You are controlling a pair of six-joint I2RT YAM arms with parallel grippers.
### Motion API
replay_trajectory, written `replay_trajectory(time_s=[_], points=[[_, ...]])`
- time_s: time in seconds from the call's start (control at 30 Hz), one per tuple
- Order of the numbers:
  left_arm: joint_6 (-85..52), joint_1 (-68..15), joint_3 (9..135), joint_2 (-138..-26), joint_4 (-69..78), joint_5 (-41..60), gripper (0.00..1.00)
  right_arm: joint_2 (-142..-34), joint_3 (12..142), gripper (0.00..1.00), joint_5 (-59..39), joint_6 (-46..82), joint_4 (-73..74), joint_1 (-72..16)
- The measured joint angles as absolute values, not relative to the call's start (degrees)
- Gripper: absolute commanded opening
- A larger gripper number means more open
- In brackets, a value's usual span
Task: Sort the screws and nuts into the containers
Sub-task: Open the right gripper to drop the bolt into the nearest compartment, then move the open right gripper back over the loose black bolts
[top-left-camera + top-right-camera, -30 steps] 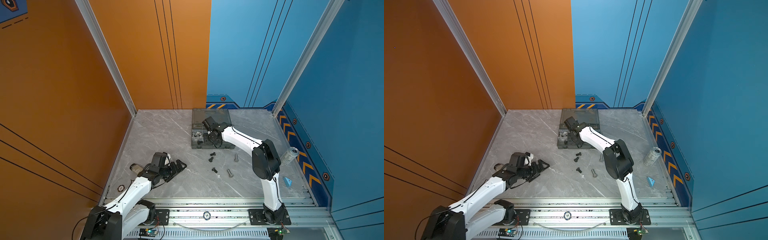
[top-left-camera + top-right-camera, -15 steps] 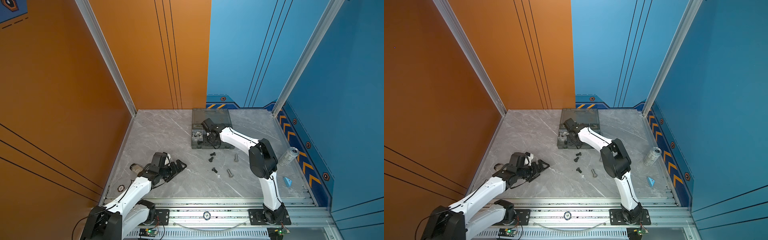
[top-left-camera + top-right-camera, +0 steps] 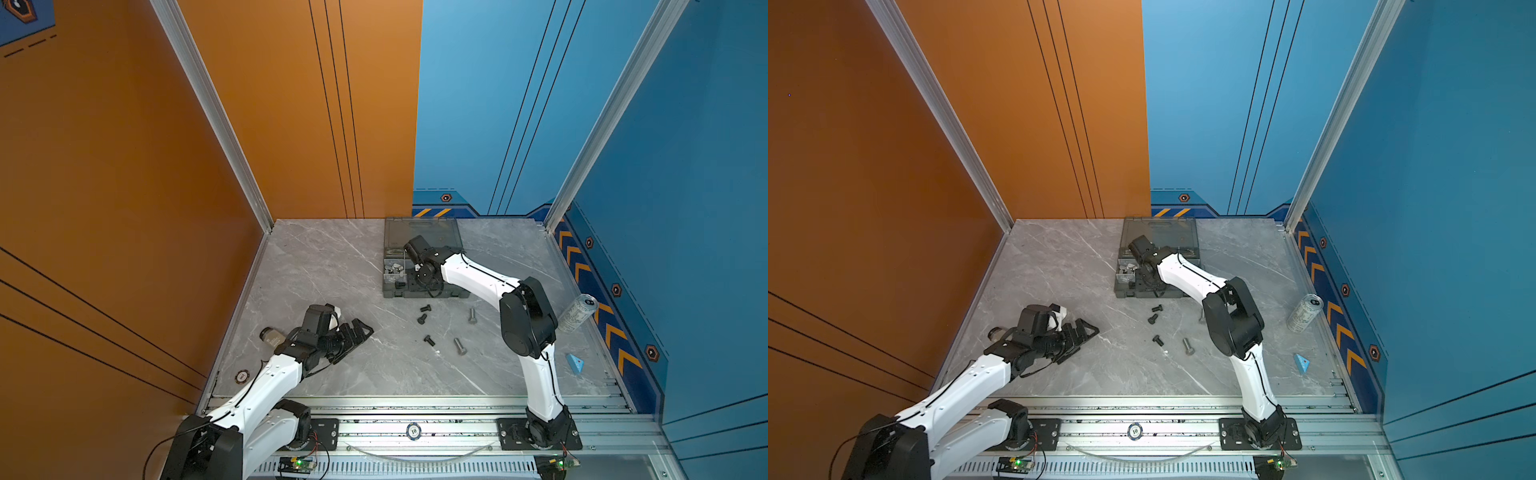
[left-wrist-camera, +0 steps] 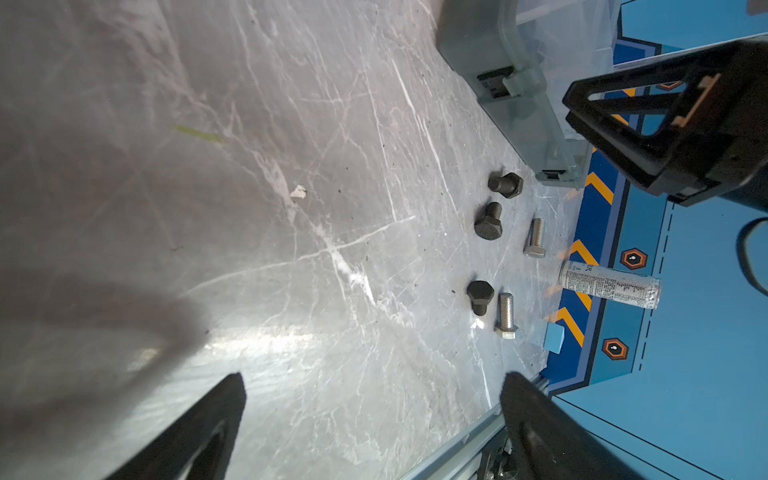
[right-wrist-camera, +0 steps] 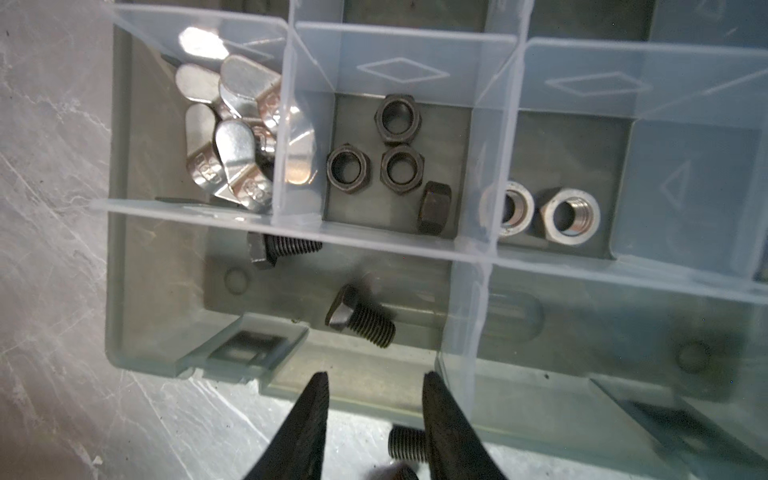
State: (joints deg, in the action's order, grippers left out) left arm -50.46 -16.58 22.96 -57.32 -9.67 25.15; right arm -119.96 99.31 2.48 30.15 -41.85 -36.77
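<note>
Left gripper (image 3: 360, 332) sits low over the surface (image 3: 332, 266), jaws spread wide, holding nothing. Right of it, five loose screws (image 3: 429, 340) lie just in front of the organizer box (image 3: 415, 294). Right gripper (image 5: 375, 376) hangs over the box, jaws slightly apart and empty, with two black screws (image 5: 359, 318) in the compartment below. Wing nuts (image 5: 232, 137), black nuts (image 5: 395, 120) and silver nuts (image 5: 571, 216) each have their own neighbouring compartment.

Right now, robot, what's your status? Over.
Left jaws wide open, empty. Right jaws parted, empty, above organizer box. Two black screws in one compartment, five loose screws on table. Nothing blocking; drink can aside.
</note>
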Motion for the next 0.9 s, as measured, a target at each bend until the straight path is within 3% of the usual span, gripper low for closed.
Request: replay_trajectory(time_s=[0.33, 0.6, 0.9], points=[[-50.48, -16.58, 22.96, -57.58, -9.67, 25.15, 0.98, -108.16, 88.44, 0.44, 1.83, 29.78, -42.02, -38.63], [-50.63, -17.02, 22.96, -58.30, -9.63, 25.12, 0.98, -107.98, 80.68, 0.45, 1.50, 32.40, -42.09, -40.34], [-50.65, -17.32, 22.96, -58.52, -9.61, 25.12, 0.98, -108.03, 79.59, 0.53, 1.72, 43.16, -41.36, -43.97]])
